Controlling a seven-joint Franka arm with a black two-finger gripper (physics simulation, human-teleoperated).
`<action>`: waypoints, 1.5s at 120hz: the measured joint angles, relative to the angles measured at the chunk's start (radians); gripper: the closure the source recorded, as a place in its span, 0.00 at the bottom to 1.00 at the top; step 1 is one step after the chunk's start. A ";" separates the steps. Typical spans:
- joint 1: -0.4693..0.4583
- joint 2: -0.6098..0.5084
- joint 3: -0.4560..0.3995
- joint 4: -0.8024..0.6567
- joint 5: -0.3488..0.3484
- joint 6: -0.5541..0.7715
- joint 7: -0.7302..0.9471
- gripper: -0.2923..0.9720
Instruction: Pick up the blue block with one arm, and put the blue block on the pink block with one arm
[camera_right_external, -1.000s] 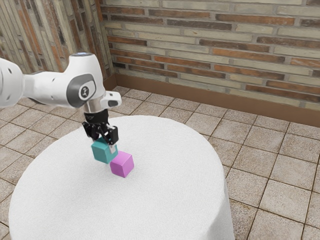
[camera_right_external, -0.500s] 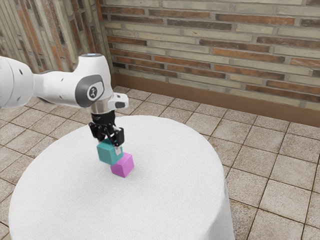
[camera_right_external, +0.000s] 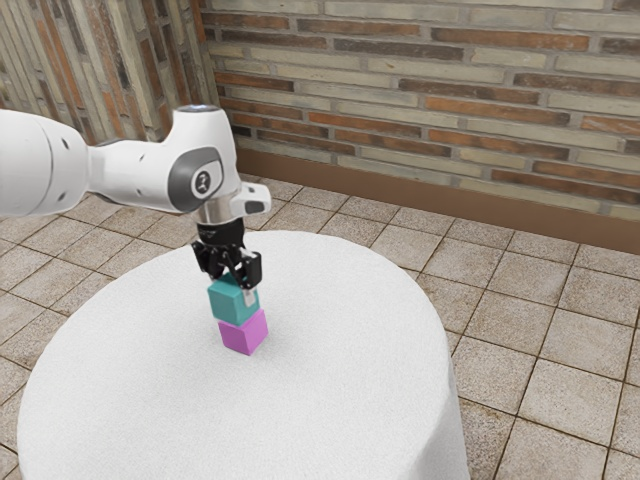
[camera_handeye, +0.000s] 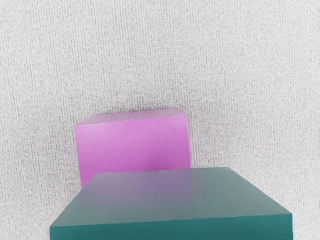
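Observation:
A teal-blue block hangs in my black gripper, whose fingers are shut on its sides. Directly beneath it, the pink block rests on the round white table. The blue block sits just over the pink one, offset a little toward the exterior view's left; whether the two touch I cannot tell. In the wrist view the blue block looms large under my hand and covers part of the pink block behind it.
The table's cloth-covered top falls off at a rounded edge on the exterior view's right. Around it lies a tiled floor, with a brick wall behind.
My hand has carried the blue block toward the exterior view's right, from beside the pink block to a spot above it.

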 joint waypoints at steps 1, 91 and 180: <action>0.000 0.000 0.000 0.000 -0.001 0.000 0.000 0.57; -0.001 0.000 0.007 -0.034 -0.046 0.134 0.036 0.57; -0.119 -0.081 0.114 -0.161 -0.024 0.216 0.047 0.57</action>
